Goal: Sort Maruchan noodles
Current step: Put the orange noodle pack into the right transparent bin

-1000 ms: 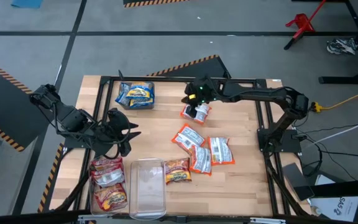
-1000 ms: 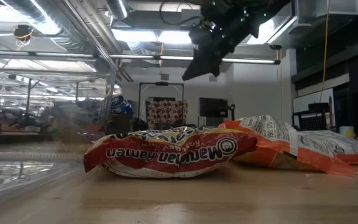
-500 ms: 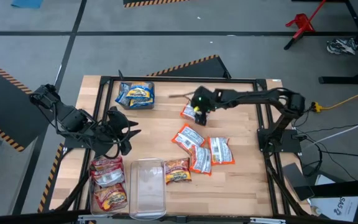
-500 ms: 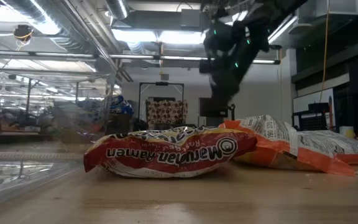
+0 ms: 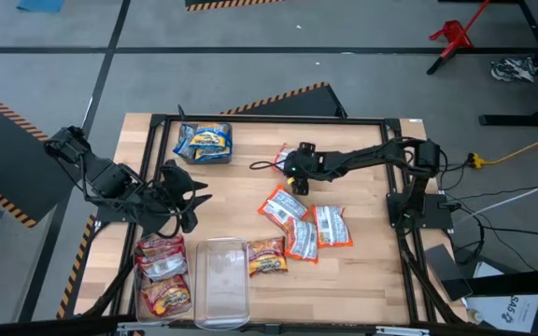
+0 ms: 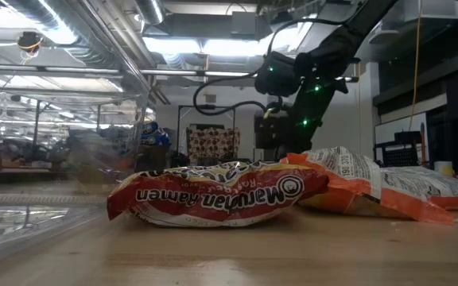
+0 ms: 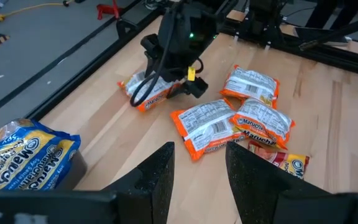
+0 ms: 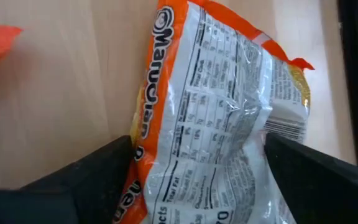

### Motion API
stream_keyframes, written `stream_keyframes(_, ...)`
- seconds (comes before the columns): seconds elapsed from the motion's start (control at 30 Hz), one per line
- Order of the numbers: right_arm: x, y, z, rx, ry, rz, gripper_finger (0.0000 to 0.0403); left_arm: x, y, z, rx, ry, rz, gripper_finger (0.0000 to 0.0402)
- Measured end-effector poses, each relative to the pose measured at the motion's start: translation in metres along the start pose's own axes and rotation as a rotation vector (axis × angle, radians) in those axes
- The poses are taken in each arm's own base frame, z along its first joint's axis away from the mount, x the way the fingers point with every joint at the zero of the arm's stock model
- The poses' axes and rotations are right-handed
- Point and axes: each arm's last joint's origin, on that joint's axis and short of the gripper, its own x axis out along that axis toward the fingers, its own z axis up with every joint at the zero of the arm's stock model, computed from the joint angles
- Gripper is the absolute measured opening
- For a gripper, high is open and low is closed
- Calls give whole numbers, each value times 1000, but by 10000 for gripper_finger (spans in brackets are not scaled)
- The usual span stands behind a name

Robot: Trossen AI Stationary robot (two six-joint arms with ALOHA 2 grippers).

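Hovering low, the right gripper (image 5: 294, 170) is spreading its fingers either side of an orange-and-white packet (image 8: 219, 134) lying flat, rear centre of the table (image 5: 362, 271); left gripper (image 5: 183, 198) is waiting well apart, half-spread.

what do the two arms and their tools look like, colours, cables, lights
Both arms are matte black, built of slim jointed links. The right arm carries a looping black cable by its wrist, small green lights and a yellow tag near its tool. The left tool ends in two broad, flat black fingers. The right tool's fingers look the same: dark and wedge-shaped.
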Motion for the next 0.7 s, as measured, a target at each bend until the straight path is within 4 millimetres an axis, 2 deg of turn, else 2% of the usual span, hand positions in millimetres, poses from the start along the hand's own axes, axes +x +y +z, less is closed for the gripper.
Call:
stream_keyframes(0.1, 2, 1, -1, -2, 8, -9, 324, 0, 0, 0, 0, 0, 0, 137)
stream_keyframes(0.2, 3, 2, -1, 15, 12, -8, 270, 0, 0, 0, 0, 0, 0, 137)
stream_keyframes(0.53, 1, -1, 4, 25, 10, -7, 29, 0, 0, 0, -1, 0, 0, 137)
stream_keyframes(0.6, -3, -3, 7, 28, 1, 11, 13, 0, 0, 0, -1, 0, 0, 137)
stream_keyframes(0.7, -8, -6, 12, 47, -13, 26, 21, 0, 0, 0, 0, 0, 0, 137)
